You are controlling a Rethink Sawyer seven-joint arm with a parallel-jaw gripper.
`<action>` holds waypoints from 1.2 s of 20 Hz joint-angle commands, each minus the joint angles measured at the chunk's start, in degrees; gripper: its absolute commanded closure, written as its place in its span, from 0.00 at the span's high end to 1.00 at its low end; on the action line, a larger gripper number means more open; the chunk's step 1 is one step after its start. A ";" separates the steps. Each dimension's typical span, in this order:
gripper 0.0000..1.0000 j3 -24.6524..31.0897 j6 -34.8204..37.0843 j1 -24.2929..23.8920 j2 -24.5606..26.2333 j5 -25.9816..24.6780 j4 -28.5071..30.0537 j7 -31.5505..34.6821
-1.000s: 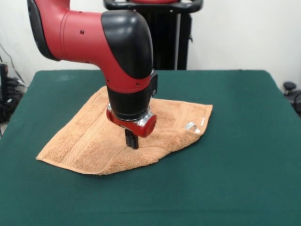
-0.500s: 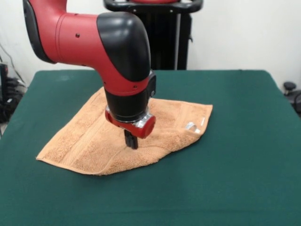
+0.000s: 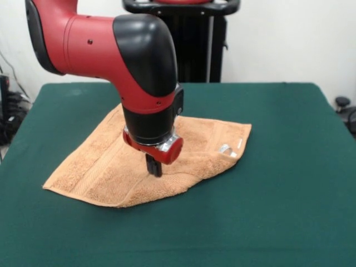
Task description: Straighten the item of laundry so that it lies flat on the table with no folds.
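The orange-tan terry towel [image 3: 111, 161] lies on the dark green table [image 3: 278, 194], left of centre. Its near right part is doubled over, with a thick folded edge along the near side and a small white label [image 3: 226, 149] near its right corner. My gripper [image 3: 154, 170] hangs straight down from the red and black arm, its dark tips together and low on the towel close to the folded near edge. The tips seem to touch the cloth, but a pinch of cloth does not show.
The black pedestal [image 3: 194, 44] stands at the table's far side. A dark object [image 3: 342, 103] sits beyond the table's right edge. Cables lie off the left edge.
The arm has shifted slightly to the left over the towel. The towel's shape has not visibly changed.
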 commanded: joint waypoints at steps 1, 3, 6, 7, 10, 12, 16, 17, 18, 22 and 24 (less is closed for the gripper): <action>0.00 3.59 -1.15 -0.21 -1.53 -3.51 -0.02 -5.29; 0.00 3.58 -1.49 -0.19 -2.12 -3.53 1.08 -5.15; 0.00 3.43 -1.16 0.11 -2.93 -3.49 1.71 -4.92; 0.00 3.42 -1.49 0.24 -2.93 -3.59 2.01 -4.77; 0.00 3.57 -1.89 0.20 -2.99 -3.93 2.35 -4.67; 0.00 3.67 -2.27 0.22 -2.95 -4.62 2.28 -4.95; 1.00 3.54 -3.38 0.54 -3.27 -5.47 2.76 -3.80; 1.00 3.56 -2.73 0.55 -3.42 -5.35 2.68 -3.46; 1.00 3.66 -2.79 0.45 -3.42 -5.54 2.69 -3.42; 1.00 3.85 -2.70 0.04 -3.12 -5.65 2.47 -3.17; 1.00 3.84 -3.01 -0.03 -2.85 -5.72 2.44 -3.06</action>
